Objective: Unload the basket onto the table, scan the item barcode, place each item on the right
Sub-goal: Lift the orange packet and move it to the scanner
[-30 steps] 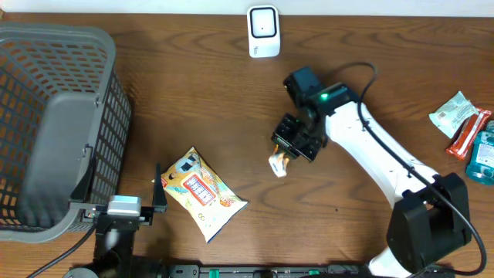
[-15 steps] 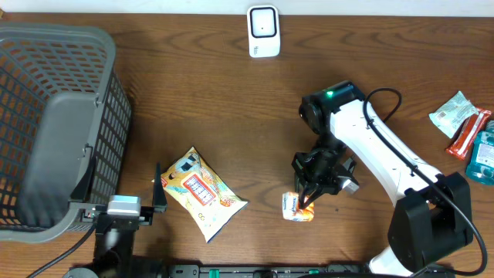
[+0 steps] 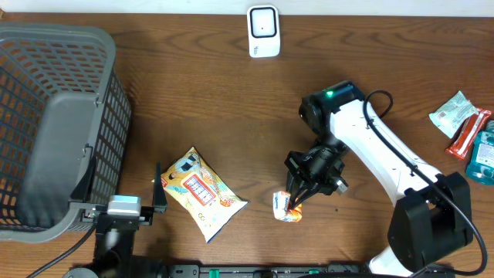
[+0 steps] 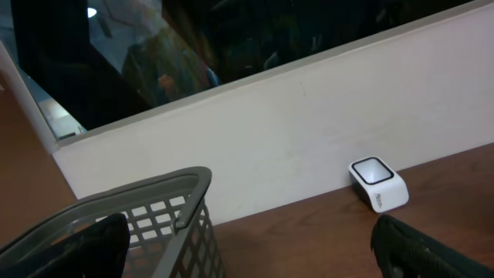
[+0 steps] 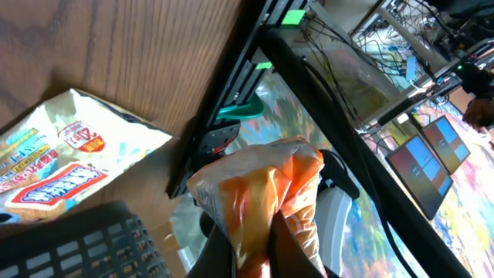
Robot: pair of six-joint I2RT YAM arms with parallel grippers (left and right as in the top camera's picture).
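From overhead, my right pincer (image 3: pixel 297 199) is pressed together on a small orange-and-white packet (image 3: pixel 288 208). It hangs over the front of the tabletop (image 3: pixel 231 100), just right of the snack bag (image 3: pixel 202 191) and well apart from the white scanner (image 3: pixel 263 31) at the far edge. The packet is clear of the wood.

Only my right wrist view shows the grip up close: the packet is crumpled between my fingers (image 5: pixel 224 251), and no print on it is legible. The bag's red label carries characters I cannot read.

My left pincer (image 4: pixel 251 243) is spread wide. Its view shows the scanner against the wall, beside the basket (image 4: pixel 166 202).
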